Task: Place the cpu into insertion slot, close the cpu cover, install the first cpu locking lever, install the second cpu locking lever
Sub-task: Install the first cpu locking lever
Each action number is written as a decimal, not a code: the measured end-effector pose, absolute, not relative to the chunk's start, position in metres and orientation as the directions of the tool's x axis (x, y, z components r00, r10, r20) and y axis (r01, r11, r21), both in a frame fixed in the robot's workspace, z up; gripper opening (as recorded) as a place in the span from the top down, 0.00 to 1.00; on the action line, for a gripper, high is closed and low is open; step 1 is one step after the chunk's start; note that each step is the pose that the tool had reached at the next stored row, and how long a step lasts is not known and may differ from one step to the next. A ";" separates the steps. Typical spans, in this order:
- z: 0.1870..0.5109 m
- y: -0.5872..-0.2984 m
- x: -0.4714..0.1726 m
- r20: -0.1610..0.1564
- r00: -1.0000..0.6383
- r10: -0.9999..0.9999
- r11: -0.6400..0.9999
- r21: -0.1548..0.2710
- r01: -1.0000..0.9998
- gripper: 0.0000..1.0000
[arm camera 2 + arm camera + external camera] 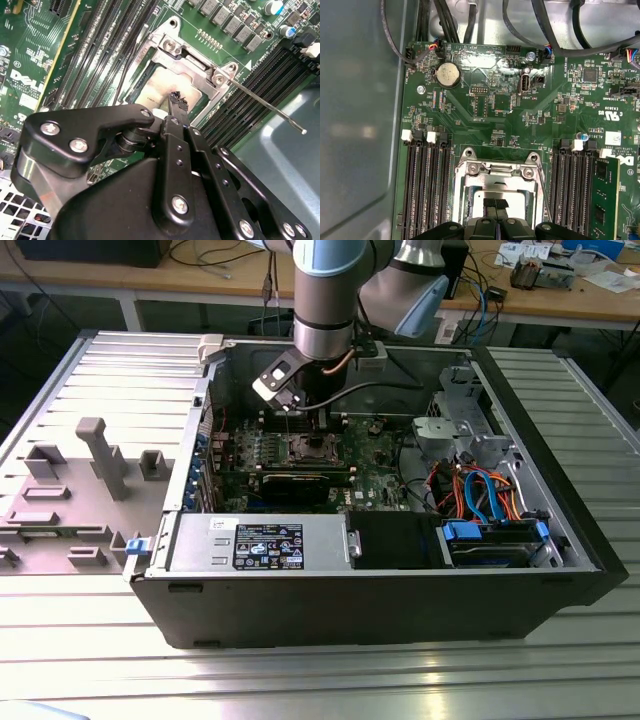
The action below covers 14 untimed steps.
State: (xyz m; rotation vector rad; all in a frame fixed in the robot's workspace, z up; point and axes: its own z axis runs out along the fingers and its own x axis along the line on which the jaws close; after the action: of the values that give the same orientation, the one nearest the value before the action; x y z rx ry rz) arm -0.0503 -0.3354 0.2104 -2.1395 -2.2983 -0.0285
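Observation:
My gripper [176, 100] hangs over the insertion slot [312, 447] in the open computer case, its fingertips [495, 204] pressed together right at the cpu's top. The cpu [159, 87], a dull grey metal square, lies flat in the insertion slot [465, 197]. A silver bar with two screws [497, 171] runs along one edge of the slot. The cpu cover lies closed over the cpu. One thin wire locking lever [265, 107] sticks out free from a slot corner. A second thin lever [121, 75] runs along the opposite side.
Long black memory slots [427, 190] flank the socket on both sides. A green card [604, 200] stands beside them. Cables [475, 490] and drive bays fill the case toward the exterior view's right. A grey fixture plate [90, 475] lies outside the case on the exterior view's left.

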 end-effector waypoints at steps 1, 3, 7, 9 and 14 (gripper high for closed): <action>0.211 -0.335 -0.050 0.013 -0.072 0.997 0.071 0.012 0.997 0.89; 0.212 -0.335 -0.050 0.013 -0.072 0.997 0.071 0.012 0.997 0.89; 0.216 -0.335 -0.050 0.013 -0.072 0.997 0.071 0.011 0.997 0.89; 0.220 -0.335 -0.050 0.014 -0.071 0.997 0.071 0.010 0.997 0.89; 0.232 -0.335 -0.050 0.015 -0.071 0.997 0.071 0.007 0.997 0.89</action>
State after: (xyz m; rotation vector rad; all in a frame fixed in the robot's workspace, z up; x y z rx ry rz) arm -0.0503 -0.3355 0.2316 -2.1366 -2.2950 -0.0241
